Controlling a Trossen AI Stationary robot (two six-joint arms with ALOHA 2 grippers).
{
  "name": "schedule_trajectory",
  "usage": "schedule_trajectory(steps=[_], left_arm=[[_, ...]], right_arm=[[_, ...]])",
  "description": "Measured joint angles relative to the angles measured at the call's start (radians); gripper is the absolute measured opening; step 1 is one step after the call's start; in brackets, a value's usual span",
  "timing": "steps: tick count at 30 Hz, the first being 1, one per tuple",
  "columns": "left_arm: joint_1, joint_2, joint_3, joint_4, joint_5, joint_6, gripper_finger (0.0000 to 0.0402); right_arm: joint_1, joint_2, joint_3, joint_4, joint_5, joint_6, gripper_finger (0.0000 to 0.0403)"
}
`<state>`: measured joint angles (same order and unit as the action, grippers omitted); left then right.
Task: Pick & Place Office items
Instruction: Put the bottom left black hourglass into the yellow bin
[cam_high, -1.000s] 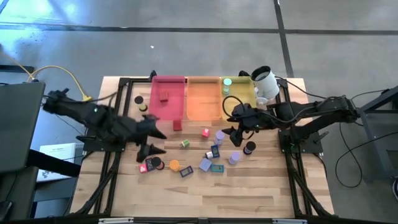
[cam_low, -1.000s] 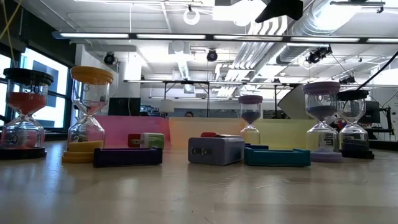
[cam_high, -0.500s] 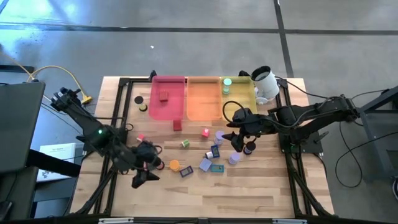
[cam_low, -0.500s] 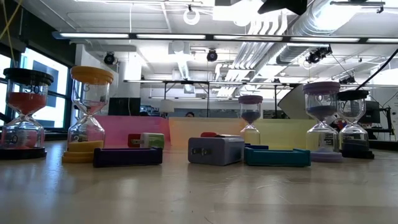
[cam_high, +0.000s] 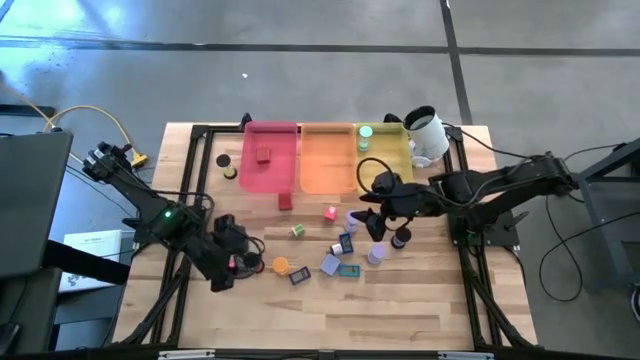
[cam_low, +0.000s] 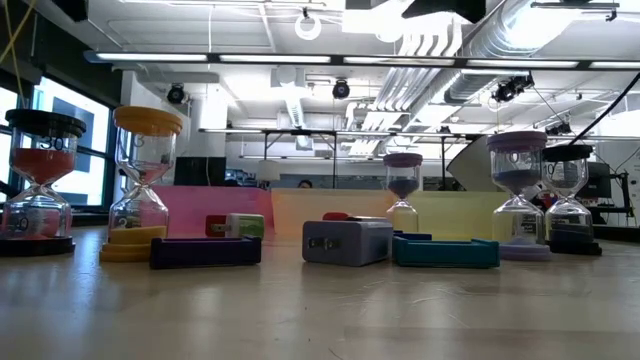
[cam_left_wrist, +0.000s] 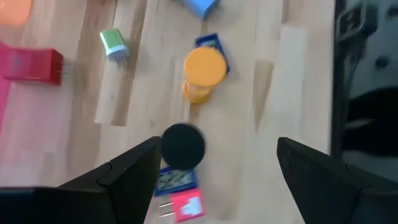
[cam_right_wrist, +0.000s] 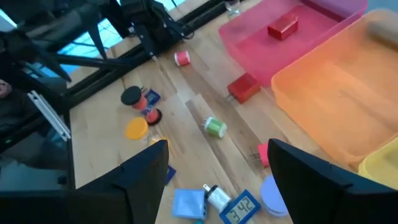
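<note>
now the left gripper (cam_high: 232, 262) hovers with fingers apart, empty, over the black-topped hourglass (cam_left_wrist: 183, 144); the orange-topped hourglass (cam_left_wrist: 204, 67) stands just beyond. the right gripper (cam_high: 372, 214), fingers apart and empty too, hangs above the lavender pieces (cam_high: 352, 217), pink tray (cam_right_wrist: 292, 31) farther off on the worktop (cam_high: 400, 310).

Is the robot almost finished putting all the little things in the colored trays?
Not nearly. Done so far: a red block lies in the pink tray, and a green piece in the yellow tray. Neither the left gripper, open above a black-topped hourglass, nor the open right gripper holds anything. Most pieces remain on the table.
</note>
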<state>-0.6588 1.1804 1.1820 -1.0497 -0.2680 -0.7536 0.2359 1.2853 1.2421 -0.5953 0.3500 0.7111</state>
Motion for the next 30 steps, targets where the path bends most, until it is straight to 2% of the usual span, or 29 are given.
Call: schedule_trajectory(steps=[8, 15, 20, 30], left_arm=[[-0.004, 0.058, 0.0, -0.026, 0.001, 0.201, 0.0311], [-0.003, 0.142, -0.008, -0.058, -0.01, 0.165, 0.0311], [-0.002, 0.146, -0.008, -0.061, -0.046, 0.163, 0.0311], [0.01, 0.146, -0.028, -0.069, -0.049, 0.155, 0.0311]], right_arm=[[0.006, 0.076, 0.0, 0.008, -0.019, 0.052, 0.0263], [0.032, 0.11, 0.0, 0.036, 0.01, 0.055, 0.0263], [0.032, 0.11, 0.0, 0.048, 0.015, 0.053, 0.0263], [0.033, 0.11, 0.0, 0.054, 0.014, 0.071, 0.0263]])
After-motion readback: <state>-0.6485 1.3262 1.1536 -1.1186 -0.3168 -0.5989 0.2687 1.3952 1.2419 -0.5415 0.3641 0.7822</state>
